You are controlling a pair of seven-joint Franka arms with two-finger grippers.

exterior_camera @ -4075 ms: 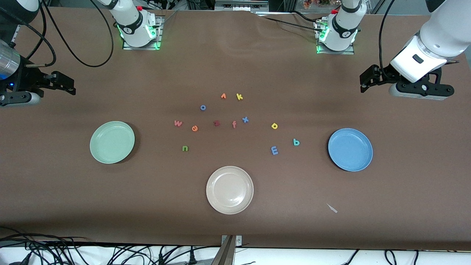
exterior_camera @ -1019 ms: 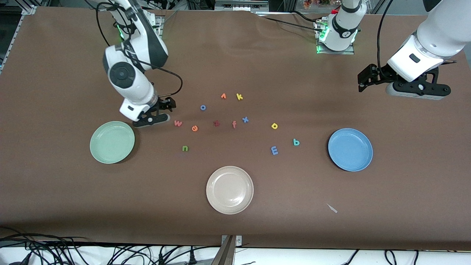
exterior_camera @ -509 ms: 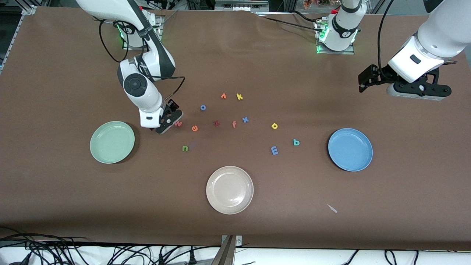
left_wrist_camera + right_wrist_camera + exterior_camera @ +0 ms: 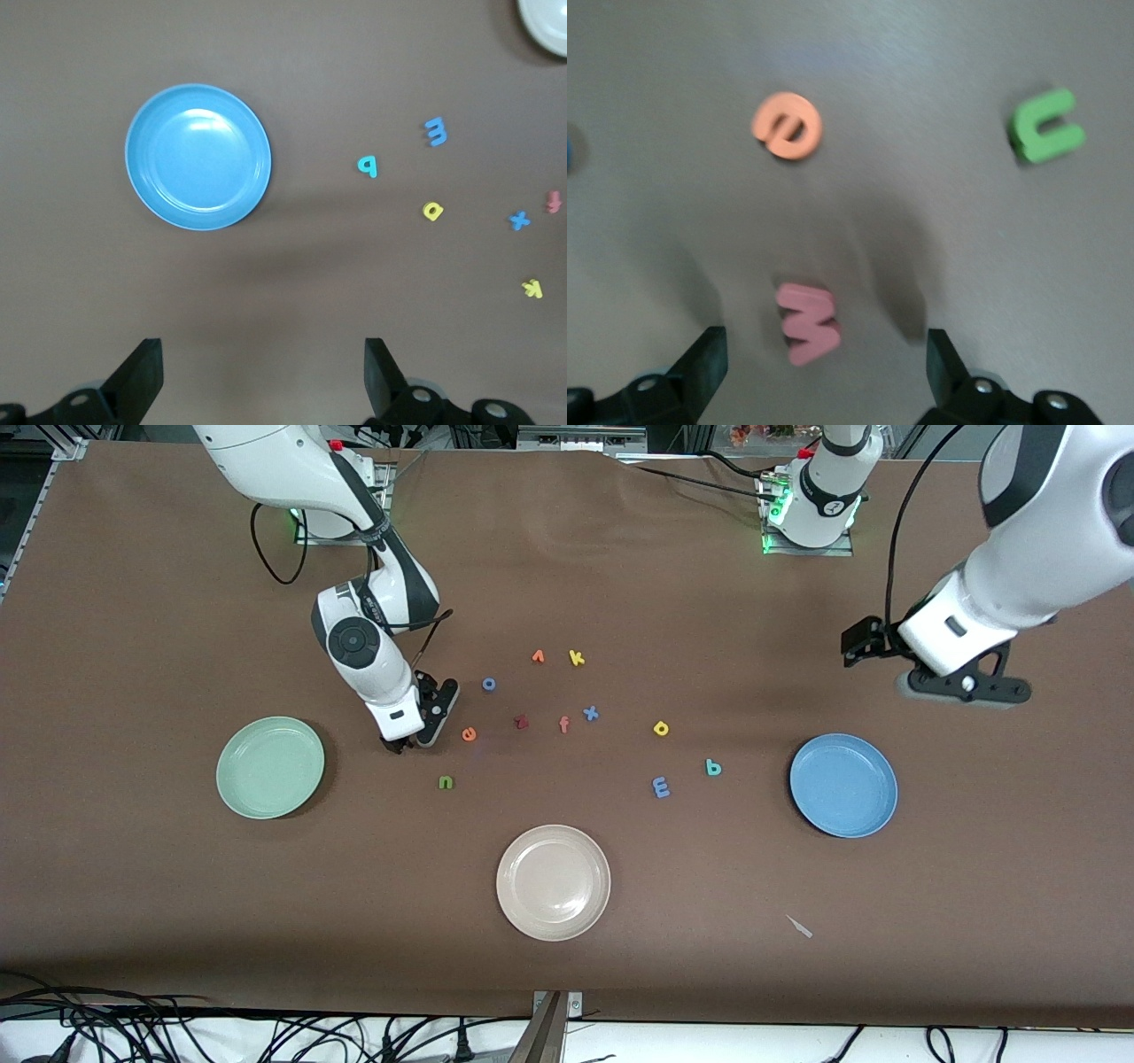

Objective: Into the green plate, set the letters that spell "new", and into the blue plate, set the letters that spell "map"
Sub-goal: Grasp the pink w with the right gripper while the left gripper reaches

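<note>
My right gripper (image 4: pixel 414 739) hangs open low over the salmon-pink w (image 4: pixel 806 320), which lies between its fingers, untouched. The hand hides the w in the front view. The orange e (image 4: pixel 469 733) lies beside it and the green n (image 4: pixel 446 782) nearer the camera. The green plate (image 4: pixel 270 767) sits toward the right arm's end. My left gripper (image 4: pixel 964 688) is open and empty in the air, near the blue plate (image 4: pixel 843 785). The blue m (image 4: pixel 661 786), teal p (image 4: pixel 713 767) and yellow a (image 4: pixel 661 729) lie between that plate and the table's middle.
A beige plate (image 4: pixel 553 882) sits nearest the camera. Other letters lie mid-table: blue o (image 4: pixel 488 684), yellow k (image 4: pixel 577 658), dark red z (image 4: pixel 521 722), salmon f (image 4: pixel 564 724), blue x (image 4: pixel 590 713). A small pale scrap (image 4: pixel 800 926) lies near the front edge.
My right gripper has swung from beside the green plate to over the w, turning and dropping lower. My left arm has come down and in toward the blue plate.
</note>
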